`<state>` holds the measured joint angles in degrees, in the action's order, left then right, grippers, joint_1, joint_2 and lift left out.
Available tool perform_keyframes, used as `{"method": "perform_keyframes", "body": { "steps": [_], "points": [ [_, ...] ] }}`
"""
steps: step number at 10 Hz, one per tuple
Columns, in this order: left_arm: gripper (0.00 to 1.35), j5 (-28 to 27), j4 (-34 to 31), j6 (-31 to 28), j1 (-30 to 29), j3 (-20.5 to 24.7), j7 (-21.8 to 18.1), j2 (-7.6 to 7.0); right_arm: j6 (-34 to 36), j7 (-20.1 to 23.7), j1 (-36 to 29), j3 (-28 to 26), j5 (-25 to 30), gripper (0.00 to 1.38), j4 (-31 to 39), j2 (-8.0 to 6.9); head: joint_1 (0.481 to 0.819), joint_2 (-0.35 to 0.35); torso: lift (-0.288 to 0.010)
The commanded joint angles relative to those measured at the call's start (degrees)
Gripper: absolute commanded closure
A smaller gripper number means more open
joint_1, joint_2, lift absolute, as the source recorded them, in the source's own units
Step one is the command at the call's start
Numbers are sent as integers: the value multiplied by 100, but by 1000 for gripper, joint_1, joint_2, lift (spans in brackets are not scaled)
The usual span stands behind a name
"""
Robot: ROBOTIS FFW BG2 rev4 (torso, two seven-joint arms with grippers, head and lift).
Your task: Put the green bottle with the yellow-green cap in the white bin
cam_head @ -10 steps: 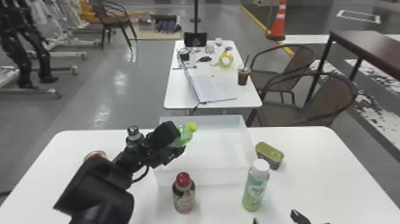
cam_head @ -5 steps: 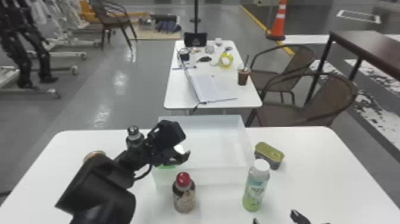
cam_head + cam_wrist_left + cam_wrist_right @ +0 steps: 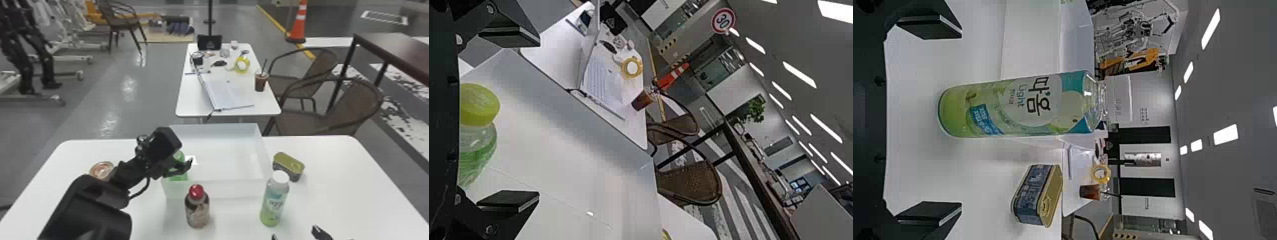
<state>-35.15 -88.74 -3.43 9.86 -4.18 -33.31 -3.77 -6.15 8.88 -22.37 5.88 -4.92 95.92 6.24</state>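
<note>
My left gripper (image 3: 182, 165) is over the left side of the white bin (image 3: 223, 188). Beside and partly behind it, the green bottle (image 3: 180, 176) shows inside the bin. In the left wrist view the fingers of my left gripper (image 3: 535, 119) stand wide apart; the bottle's yellow-green cap (image 3: 479, 104) and green body (image 3: 476, 155) lie near the gripper's base, partly hidden by it. My right gripper (image 3: 295, 234) waits at the bottom edge of the head view. In the right wrist view my right gripper (image 3: 960, 120) is open, with nothing held.
A red-capped dark bottle (image 3: 197, 210) stands in front of the bin. To its right stand a white-capped light green bottle (image 3: 275, 201) and a rectangular can (image 3: 289, 166). A round can (image 3: 101, 169) sits by my left arm. Another table (image 3: 229, 110) stands beyond the bin.
The green bottle, first tilted above the bin in my left gripper, has come down inside the bin's left side, and the left gripper now stands open. My right arm has stayed still.
</note>
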Motion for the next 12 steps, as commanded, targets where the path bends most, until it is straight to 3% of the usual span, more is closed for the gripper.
{"method": "perform_keyframes", "body": {
  "steps": [1,2,4,6,8,9,10,12],
  "points": [
    [209,105,-293,0,-388,523,18,193,0,0,-5,1,0,82,6,0,549,0,-100],
    [208,246,-486,62,-713,945,70,369,0,0,-13,-8,0,82,14,0,549,0,-100],
    [216,914,-776,325,-1363,1736,299,392,0,0,-22,-8,0,82,23,0,549,0,-100],
    [217,2039,-803,536,-1882,2176,580,392,0,0,-31,1,0,82,23,0,549,0,-100],
    [217,3093,-803,985,-2506,2325,1178,392,0,0,-40,-8,0,82,23,0,549,0,-100],
    [217,3550,-794,1433,-2902,2237,1696,392,0,0,-48,-8,9,82,32,0,549,0,-100],
    [217,3735,-794,1661,-3165,2158,1978,392,0,0,-66,-8,9,82,32,0,549,0,-100],
    [217,3928,-706,1864,-3499,2079,2065,392,0,0,-75,-8,9,82,50,0,549,0,-100]
  ]
}}
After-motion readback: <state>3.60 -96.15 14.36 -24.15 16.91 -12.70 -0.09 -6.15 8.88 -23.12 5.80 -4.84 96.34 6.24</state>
